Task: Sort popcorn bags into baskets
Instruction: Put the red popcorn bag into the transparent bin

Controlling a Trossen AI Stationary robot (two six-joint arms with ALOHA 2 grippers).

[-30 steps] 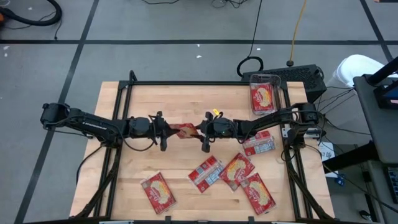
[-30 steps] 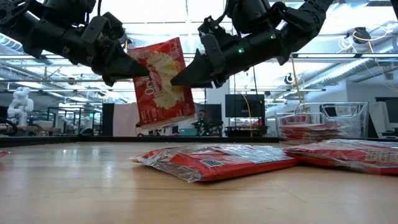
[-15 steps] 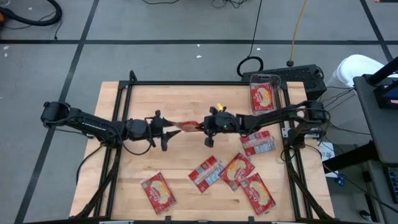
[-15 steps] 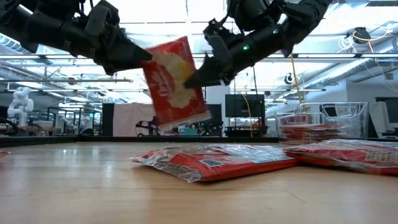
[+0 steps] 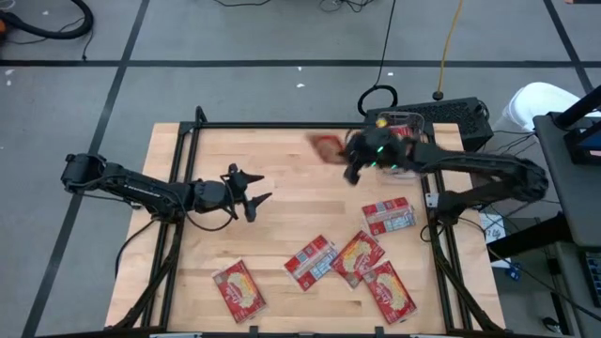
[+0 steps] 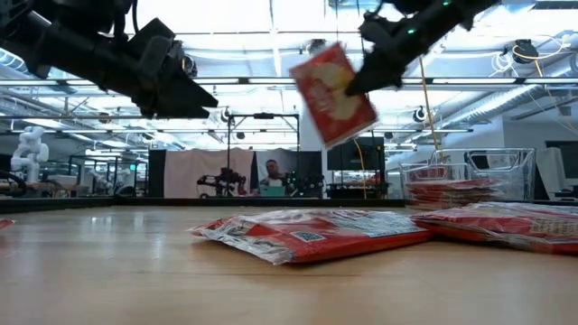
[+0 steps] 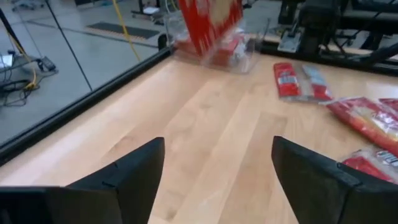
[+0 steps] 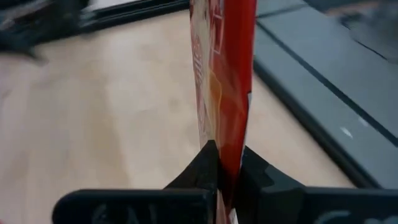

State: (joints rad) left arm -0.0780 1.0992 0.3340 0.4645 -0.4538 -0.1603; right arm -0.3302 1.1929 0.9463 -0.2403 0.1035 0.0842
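Right gripper [image 5: 352,169] carries one popcorn bag [image 5: 327,147] in the air toward the basket [image 5: 399,120]; left gripper [image 5: 252,192] empty over mid-table.

Right fingers pressed together on the bag's side edge, bag hanging edge-on from the pinch in the right wrist view, clear of the table [image 5: 282,160]; held high probably so it clears the basket wall before the drop; basket sits at the table's far right corner with at least one bag already inside; left gripper fingers spread wide, nothing between them, well apart from the carried bag; five more bags [image 5: 361,255] lie flat on the near half of the table, some red face up, some showing the grey-white back, waiting to be sorted; task looks early.
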